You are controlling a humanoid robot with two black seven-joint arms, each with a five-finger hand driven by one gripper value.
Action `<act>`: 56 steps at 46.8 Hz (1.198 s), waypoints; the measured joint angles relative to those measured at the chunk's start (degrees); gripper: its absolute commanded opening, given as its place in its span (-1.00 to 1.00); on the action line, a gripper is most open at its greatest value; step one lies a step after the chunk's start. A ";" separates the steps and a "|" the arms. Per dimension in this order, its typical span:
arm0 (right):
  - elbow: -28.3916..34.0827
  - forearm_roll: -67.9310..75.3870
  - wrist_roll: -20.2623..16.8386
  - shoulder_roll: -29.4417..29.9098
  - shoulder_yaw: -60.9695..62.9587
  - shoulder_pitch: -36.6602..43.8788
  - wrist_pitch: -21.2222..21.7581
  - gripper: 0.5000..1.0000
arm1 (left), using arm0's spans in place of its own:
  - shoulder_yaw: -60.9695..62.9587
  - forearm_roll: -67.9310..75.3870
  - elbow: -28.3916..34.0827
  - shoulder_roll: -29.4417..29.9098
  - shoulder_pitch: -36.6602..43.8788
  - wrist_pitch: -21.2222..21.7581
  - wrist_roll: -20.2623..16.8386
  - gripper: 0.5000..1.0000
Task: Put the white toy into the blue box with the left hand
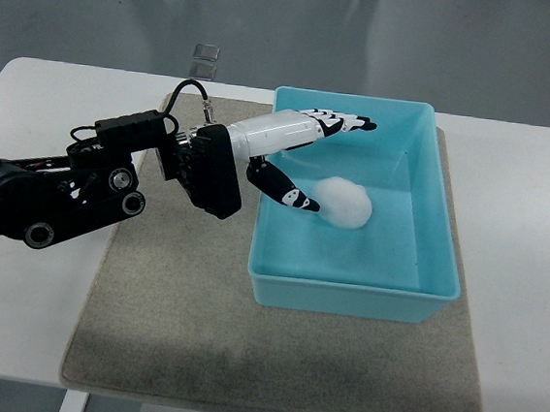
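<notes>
The white toy [345, 203], a soft rounded lump, lies on the floor of the blue box [444, 271], near its middle. My left hand [320, 162] reaches over the box's left wall from the left, its fingers spread and holding nothing. The long fingers [341, 124] point toward the far right corner, above and behind the toy. The thumb [291, 194] stretches out just left of the toy, close to it or barely touching. The right arm is out of the picture.
The box stands on a grey-beige mat [167, 313] spread over a white table [539, 193]. My black left forearm [51, 199] lies across the mat's left edge. A small clear object [205, 58] sits on the floor beyond the table.
</notes>
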 measured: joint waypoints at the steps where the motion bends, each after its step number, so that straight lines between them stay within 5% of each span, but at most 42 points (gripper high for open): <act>1: 0.00 0.00 0.00 0.00 0.00 0.00 0.00 0.74 | 0.00 0.00 -0.04 0.00 0.18 -0.01 0.00 0.98; 12: 0.00 0.00 0.00 0.00 0.00 0.00 -0.01 0.74 | -1.62 -9.60 -0.25 0.33 1.74 3.01 0.00 0.97; 20: 0.00 0.01 0.00 0.00 0.00 -0.01 0.00 0.74 | -5.02 -35.17 1.83 1.10 1.80 7.17 0.08 0.98; 33: 0.00 0.02 0.00 0.00 0.00 0.00 0.00 0.74 | -6.87 -75.89 8.78 2.49 2.56 5.86 0.09 1.00; 56: 0.00 0.02 0.00 0.00 0.00 -0.01 0.00 0.74 | -15.70 -95.04 16.02 2.37 9.42 -12.09 -0.87 1.00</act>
